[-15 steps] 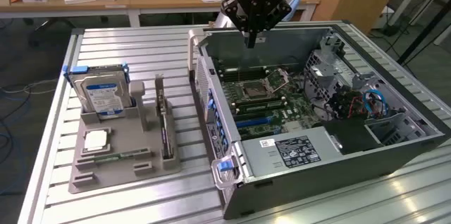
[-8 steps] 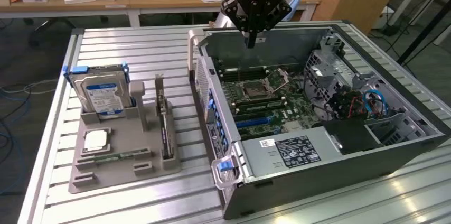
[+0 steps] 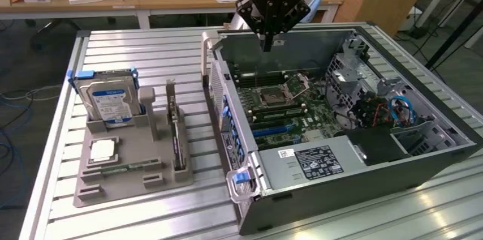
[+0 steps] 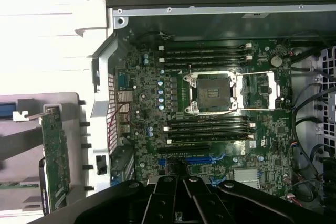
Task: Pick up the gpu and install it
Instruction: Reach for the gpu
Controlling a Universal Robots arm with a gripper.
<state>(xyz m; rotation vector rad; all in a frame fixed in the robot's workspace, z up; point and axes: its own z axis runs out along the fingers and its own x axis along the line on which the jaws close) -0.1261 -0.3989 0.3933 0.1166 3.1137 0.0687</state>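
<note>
– Gripper (image 3: 266, 45) state?
– Fingers pinched together to a point, nothing between them. It hangs over the open PC case (image 3: 341, 31), near the case's back wall and above the motherboard (image 3: 281, 104). In the wrist view the black fingers (image 4: 167, 195) converge over the board's blue slots, also empty.
– GPU (image 3: 176, 133) location?
– Not in hand. Standing on its long edge in a slot of the grey parts holder (image 3: 128, 186) on the slatted table (image 3: 136, 53), outside the case on the exterior view's left. Well apart from the gripper, with the case's side wall between them. In the wrist view it sits beyond that same wall (image 4: 55, 153).
– Neighbours in the holder?
– Hard drive (image 3: 112, 101) with a blue-white label stands upright further to the exterior view's left, separate slot. The two aren't touching.
– How does the card look?
– Thin flat rectangle, dark in the exterior view. A silver metal bracket stands up at its far end. The wrist view shows a green board face with small components and the bracket as a pale strip at one end. It sits upright, not visibly tilted.
</note>
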